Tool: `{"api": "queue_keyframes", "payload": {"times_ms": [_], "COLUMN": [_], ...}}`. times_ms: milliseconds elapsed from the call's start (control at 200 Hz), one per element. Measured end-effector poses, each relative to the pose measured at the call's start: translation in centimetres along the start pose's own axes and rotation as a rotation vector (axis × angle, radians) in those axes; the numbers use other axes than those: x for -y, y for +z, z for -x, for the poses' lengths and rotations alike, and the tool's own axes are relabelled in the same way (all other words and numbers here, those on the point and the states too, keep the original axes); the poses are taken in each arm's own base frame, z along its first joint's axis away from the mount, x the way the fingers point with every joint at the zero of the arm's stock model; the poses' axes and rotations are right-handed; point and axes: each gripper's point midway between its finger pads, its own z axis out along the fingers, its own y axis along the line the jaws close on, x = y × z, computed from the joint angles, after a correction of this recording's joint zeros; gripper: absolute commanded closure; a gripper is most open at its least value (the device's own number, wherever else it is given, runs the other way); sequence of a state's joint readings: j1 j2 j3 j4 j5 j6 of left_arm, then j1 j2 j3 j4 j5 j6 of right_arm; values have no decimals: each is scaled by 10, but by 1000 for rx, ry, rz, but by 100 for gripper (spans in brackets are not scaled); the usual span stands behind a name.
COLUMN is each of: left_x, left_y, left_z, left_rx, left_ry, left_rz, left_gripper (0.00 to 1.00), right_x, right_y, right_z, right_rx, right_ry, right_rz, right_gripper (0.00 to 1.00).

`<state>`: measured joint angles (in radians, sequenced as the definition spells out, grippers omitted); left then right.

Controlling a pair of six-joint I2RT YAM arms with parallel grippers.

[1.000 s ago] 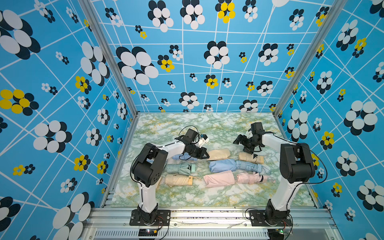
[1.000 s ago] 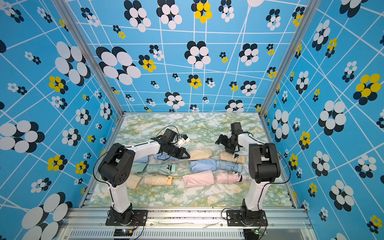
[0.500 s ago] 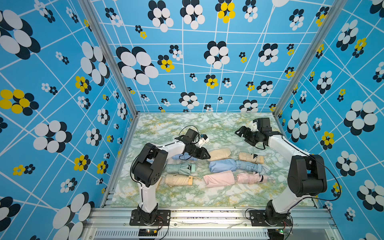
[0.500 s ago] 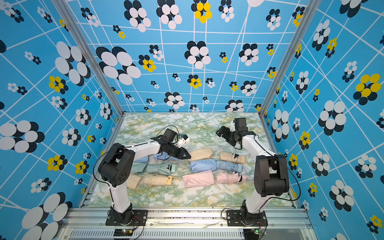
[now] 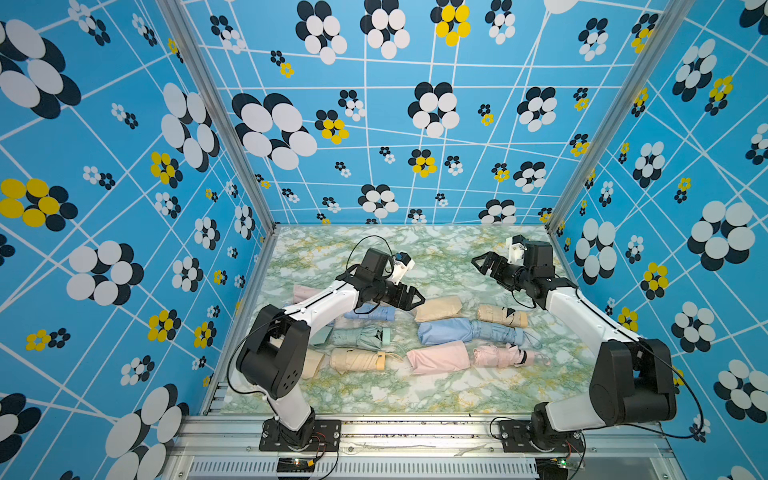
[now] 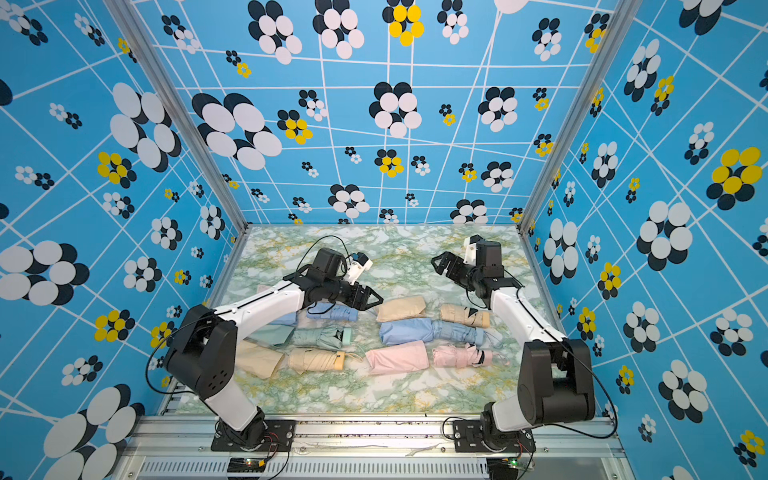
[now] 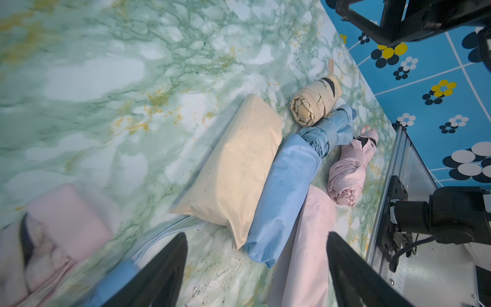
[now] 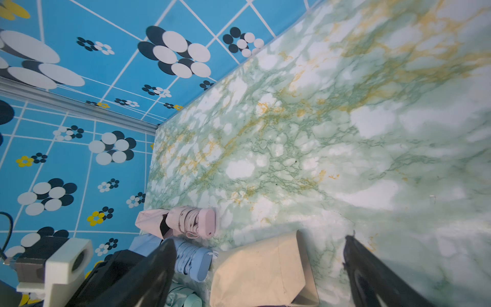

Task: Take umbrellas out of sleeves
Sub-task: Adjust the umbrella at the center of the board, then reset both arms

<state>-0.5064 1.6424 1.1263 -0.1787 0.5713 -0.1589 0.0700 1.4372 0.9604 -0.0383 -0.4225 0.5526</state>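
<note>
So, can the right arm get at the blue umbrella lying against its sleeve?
Probably yes. The right pincer is open and empty, raised behind it, and the blue umbrella lies uncovered. The beige umbrella lies close on its far side, so a reach from above looks safest.

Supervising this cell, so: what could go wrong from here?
The blue umbrella sits just outside its blue sleeve, which lies pressed between the beige sleeve and the pink sleeve; a pinch there might catch a neighbour too. With the right gripper open and raised away from them, a one-armed pull by the left gripper may drag the neighbouring sleeves along.
</note>
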Motion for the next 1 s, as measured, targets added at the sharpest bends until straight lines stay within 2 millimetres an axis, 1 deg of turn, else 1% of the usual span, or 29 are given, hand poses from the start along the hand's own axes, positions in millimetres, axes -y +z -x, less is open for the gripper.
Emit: {"api": "queue_keyframes", "payload": {"times_ms": [75,155,240,300,375,420,490,635,720,795,860,999], "left_x": [2,2,-3,-10,-22,-32,-51,-102,-133,-155,-171,-201], "left_y": [-20,-43,-71,-91,-114,-128,-147,-178,-193,-203,-207,-206], "left_z": [10,17,22,21,15,10,-1,-29,-47,-60,-69,-87], "left_rx": [68,145,242,313,395,444,507,571,591,604,613,613], "left_ry": [39,70,110,127,145,154,156,111,57,16,-12,-54], "left_rz": [56,130,223,298,400,473,584,816,916,978,1016,1068], "left_gripper": [0,1,1,1,1,1,1,1,1,1,1,1], "right_x": [-5,-8,-6,-3,7,15,34,77,94,105,115,139], "right_y": [-10,-20,-30,-38,-47,-51,-57,-66,-70,-71,-69,-50], "right_z": [1,0,0,0,-1,-3,-8,-19,-19,-17,-18,-28], "right_rx": [46,90,141,181,240,274,327,386,409,430,443,414], "right_ry": [-26,-57,-99,-129,-173,-196,-236,-314,-364,-409,-439,-478], "right_rz": [22,36,26,8,-39,-72,-148,-337,-430,-491,-532,-590], "right_gripper": [1,1,1,1,1,1,1,1,1,1,1,1]}}
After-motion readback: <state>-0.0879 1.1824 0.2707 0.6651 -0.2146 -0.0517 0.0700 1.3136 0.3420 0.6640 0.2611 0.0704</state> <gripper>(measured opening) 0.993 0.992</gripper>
